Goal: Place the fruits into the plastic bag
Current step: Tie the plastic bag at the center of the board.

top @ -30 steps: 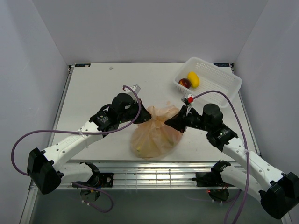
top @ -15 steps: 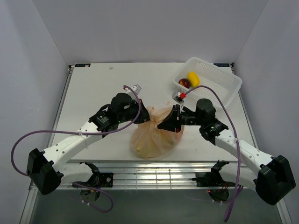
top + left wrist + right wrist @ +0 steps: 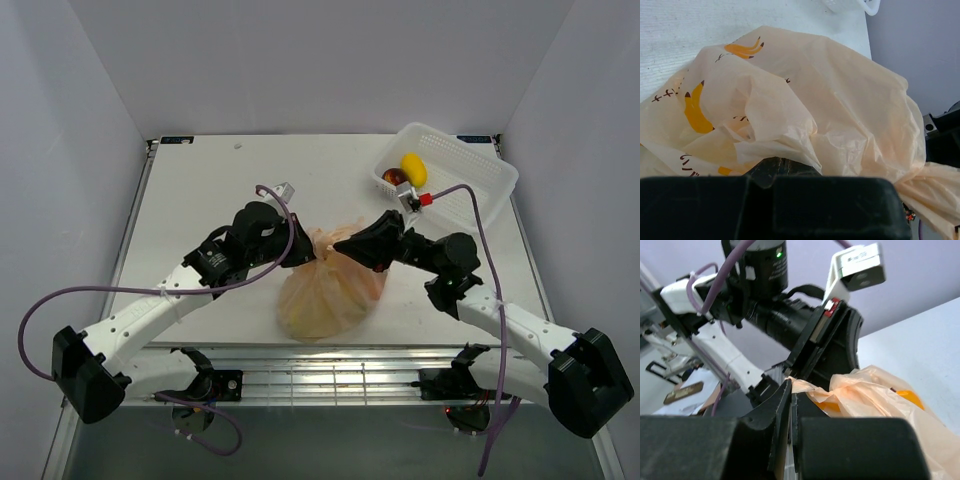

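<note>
The peach-orange plastic bag (image 3: pixel 330 292) printed with bananas lies bunched at the table's near middle. My left gripper (image 3: pixel 307 254) is shut on its upper left edge; in the left wrist view the gripper (image 3: pixel 780 164) pinches crumpled film of the bag (image 3: pixel 840 100). My right gripper (image 3: pixel 340 243) is shut on a twisted strip at the bag's top, close to the left gripper; the right wrist view shows the gripper (image 3: pixel 791 387) closed on the film of the bag (image 3: pixel 880 390). A dark-red fruit (image 3: pixel 394 178) and a yellow fruit (image 3: pixel 413 168) lie in the basket. What the bag holds is hidden.
The white lattice basket (image 3: pixel 470 165) stands at the back right, near the table's right edge. Purple cables loop over both arms. The left arm's wrist (image 3: pixel 765 270) looms right in front of the right gripper. Grey walls close in the table.
My right gripper has swung left and up across the bag's top, drawing the film toward the left gripper. The left gripper has shifted slightly. The bag is gathered tighter.
</note>
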